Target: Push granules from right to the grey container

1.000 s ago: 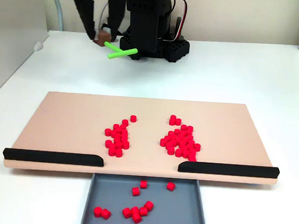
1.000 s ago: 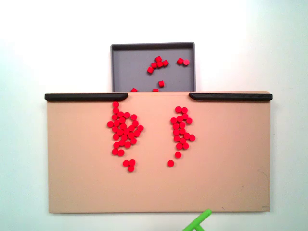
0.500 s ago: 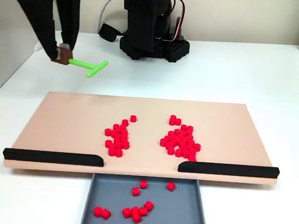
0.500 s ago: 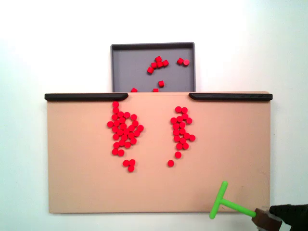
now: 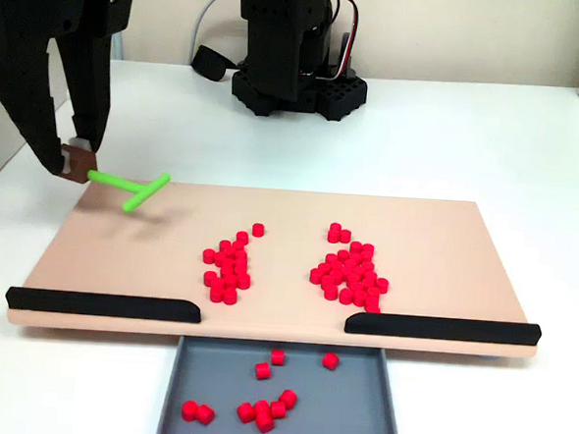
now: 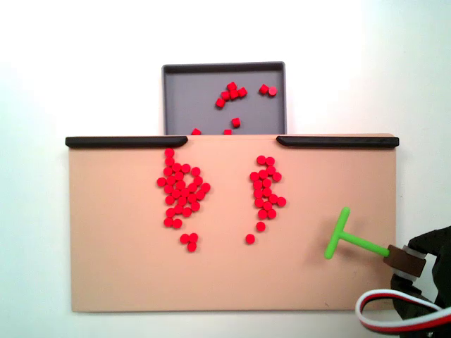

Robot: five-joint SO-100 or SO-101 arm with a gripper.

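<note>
1. I see two clusters of small bright red cylindrical plastic granules [image 6: 182, 190] on one peach board [image 6: 113, 267].
2. One grey plastic container [image 6: 183, 105].
3. Two black strips [image 6: 125, 141].
4. One green T-shaped stick [image 6: 349, 238].

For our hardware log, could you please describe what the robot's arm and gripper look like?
The arm is matte black plastic with blocky segments on a black base. The gripper has two long tapering black fingers. Red, white and black cables loop along it.
</note>
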